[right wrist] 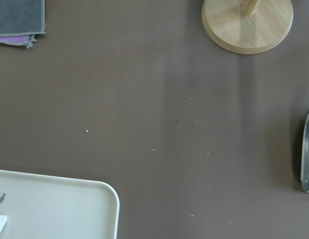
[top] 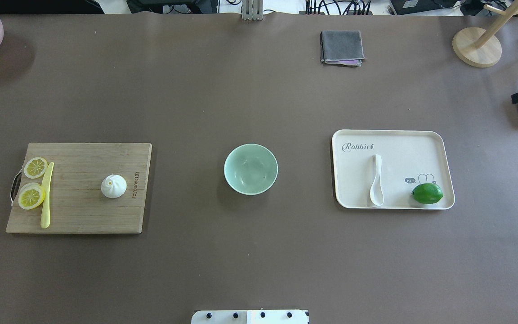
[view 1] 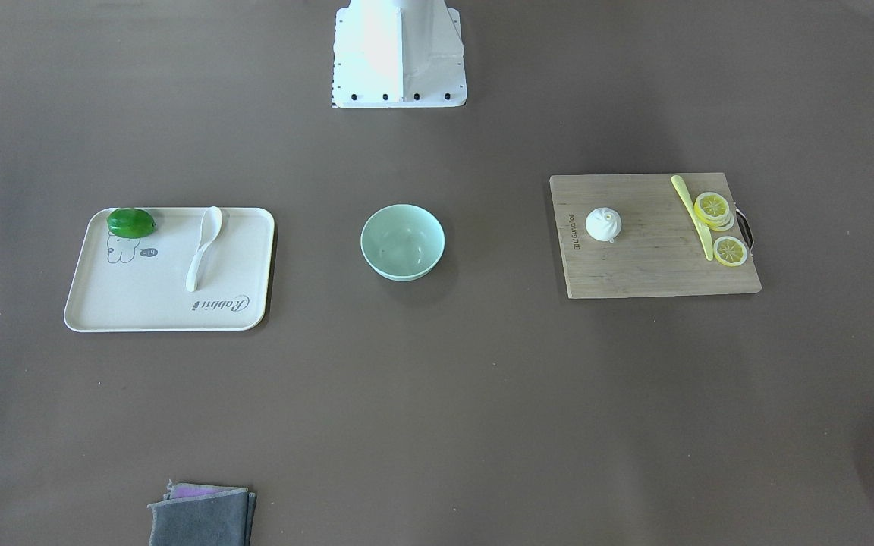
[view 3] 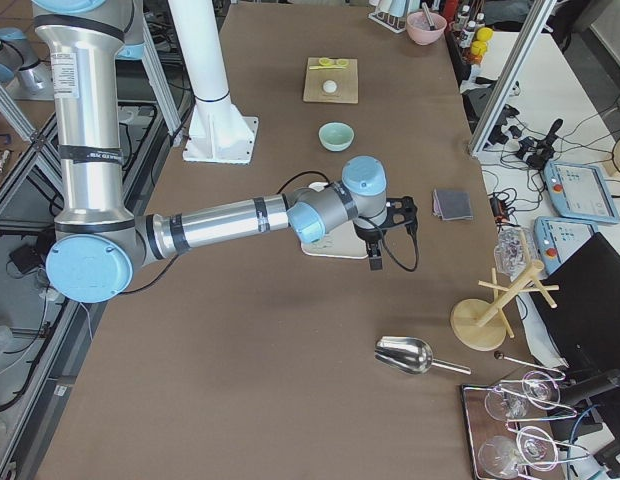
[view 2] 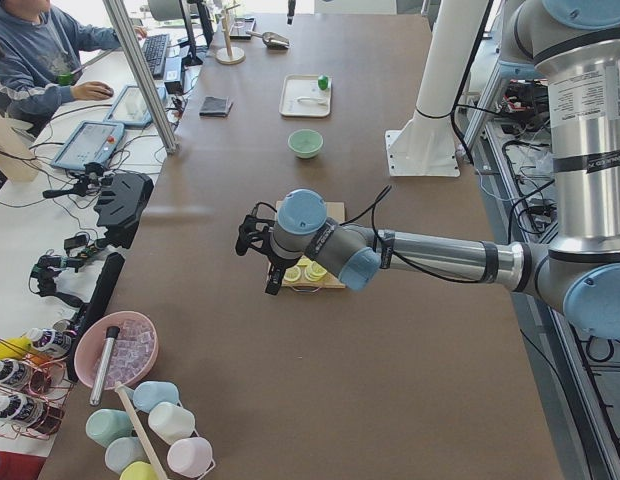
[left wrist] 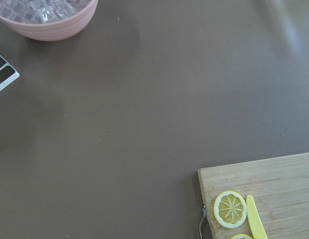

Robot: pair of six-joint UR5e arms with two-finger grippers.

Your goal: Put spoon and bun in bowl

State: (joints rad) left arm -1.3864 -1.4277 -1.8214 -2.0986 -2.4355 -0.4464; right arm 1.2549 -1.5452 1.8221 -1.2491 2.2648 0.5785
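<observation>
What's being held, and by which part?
Nothing. The spoon lies on the tray, the bun on the cutting board; the left gripper and right gripper are away from both.

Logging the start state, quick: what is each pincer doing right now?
Left pincer: open and empty, above the table.
Right pincer: open and empty too.

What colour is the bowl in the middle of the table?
The bowl is plain pale mint green, best seen in the overhead exterior view.
</observation>
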